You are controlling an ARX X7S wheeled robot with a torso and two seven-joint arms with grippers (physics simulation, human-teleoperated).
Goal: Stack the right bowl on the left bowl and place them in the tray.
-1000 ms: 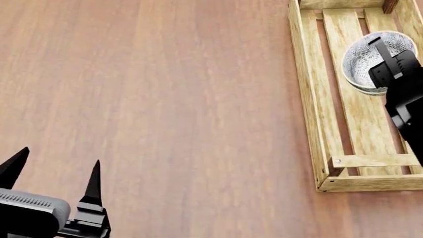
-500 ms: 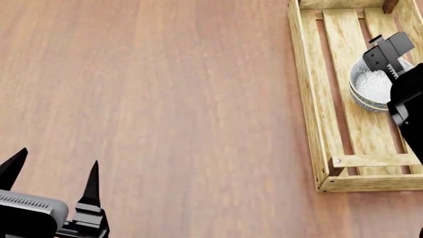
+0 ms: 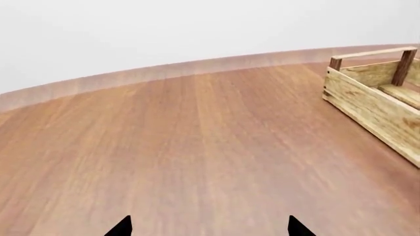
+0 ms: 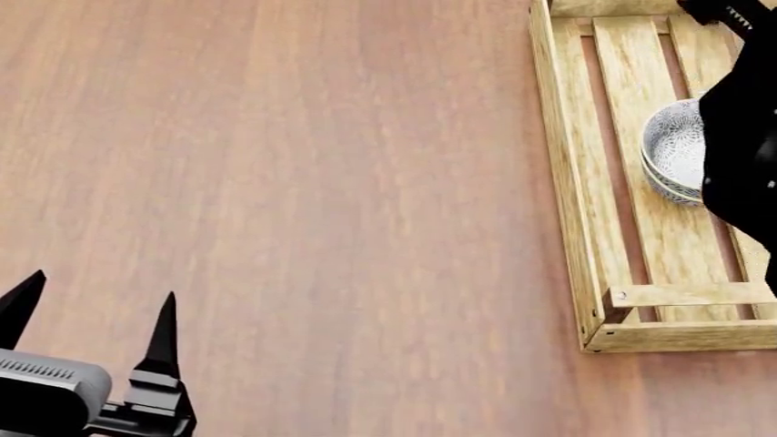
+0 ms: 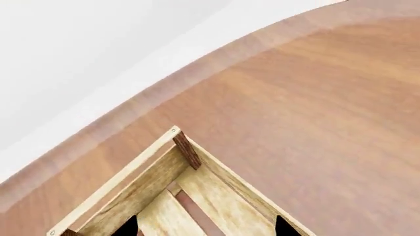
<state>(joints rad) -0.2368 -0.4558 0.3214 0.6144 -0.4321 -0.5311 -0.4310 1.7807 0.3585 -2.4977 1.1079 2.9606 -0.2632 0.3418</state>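
The two patterned white bowls (image 4: 671, 146) sit nested, one inside the other, on the slats of the pale wooden tray (image 4: 570, 209) at the right of the head view. My right arm (image 4: 741, 118) hides their right side. My right gripper (image 5: 204, 228) is open and empty, above the tray's far corner (image 5: 177, 147), and no bowl shows between its fingertips. My left gripper (image 4: 95, 305) is open and empty over bare table at the near left, far from the tray. It also shows in the left wrist view (image 3: 208, 228), with the tray's end (image 3: 371, 101) off to one side.
The brown wooden table (image 4: 304, 182) stretches left of the tray. Its far edge (image 3: 164, 73) meets a plain white backdrop. The tray's dark corner posts (image 3: 404, 64) stand above its low sides.
My right gripper has let go of the bowls and moved up and toward the tray's far end. The bowls have settled on the slats. My left gripper has barely moved.
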